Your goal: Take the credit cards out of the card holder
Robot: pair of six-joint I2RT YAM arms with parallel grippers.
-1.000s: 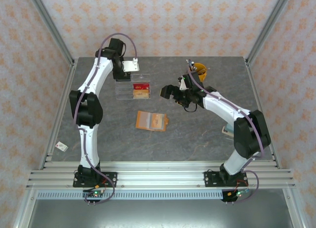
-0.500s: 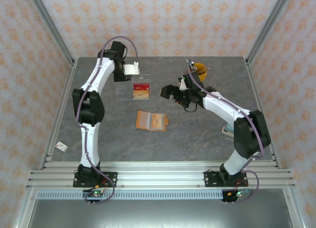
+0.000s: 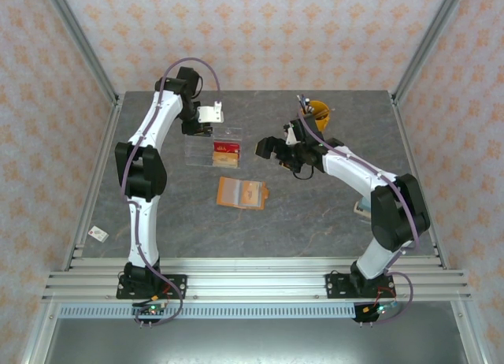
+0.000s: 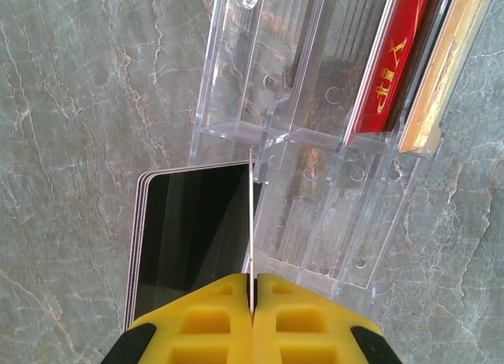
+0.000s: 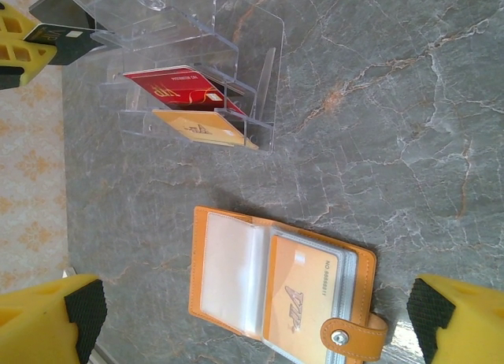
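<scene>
So the left gripper (image 4: 252,289) has its yellow fingers pressed together on a dark card (image 4: 193,238), held on edge right at the back-left corner of the clear acrylic tray (image 4: 228,65). A red card (image 4: 390,65) and a yellow-orange card (image 4: 441,72) are already standing in slots further along.

The card holder (image 5: 228,277) is lying open on the table (image 3: 315,214), a bit in front of the tray and between the two arms. There's at least one orange card (image 5: 311,289) left in its clear sleeve, so I'd say the job's only partly done. The right gripper (image 3: 268,150) hovers off to the holder's far right with fingers spread wide, holding nothing.

What worries me:
- From the wrist view the card's edge lines up almost exactly with a divider (image 4: 268,131), not a slot. Push down like that and it could ride the wall, twist in the pinch, or pop out.
- That tray looks light. A card jammed on the wall could shove or tip it and dump the other two.
- It's pinched only at one end, so a bump could swing it.
- Later, the holder may just slide when someone tugs that last card, since nothing pins it.
</scene>
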